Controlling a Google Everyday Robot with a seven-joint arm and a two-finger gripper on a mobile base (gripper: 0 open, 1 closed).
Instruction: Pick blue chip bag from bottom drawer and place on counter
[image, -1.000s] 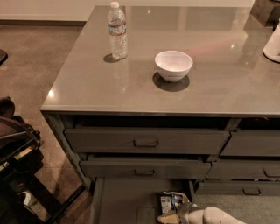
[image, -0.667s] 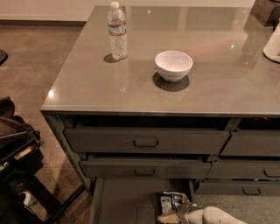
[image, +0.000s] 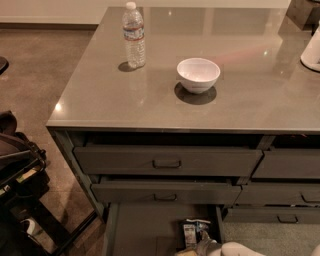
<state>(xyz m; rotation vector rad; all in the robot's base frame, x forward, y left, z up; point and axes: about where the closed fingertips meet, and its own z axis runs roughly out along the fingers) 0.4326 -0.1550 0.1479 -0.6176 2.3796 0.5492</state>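
Camera view. On counter (image: 250, 105): one bottle (image: 134, 37), one bowl (image: 198, 75) at 4 o'clock from it, well apart. Below: two handled drawers (image: 167, 161) stacked at left, pulled partly out; one bottom drawer (image: 140, 227) open under them. Inside that drawer, near its right wall: one bag (image: 194, 231), dark blue, lying flat. One gripper (image: 202, 246) at view's bottom edge, touching or just beside bag's near end; bag at 12 o'clock from gripper. Cannot tell whether clenched or released.
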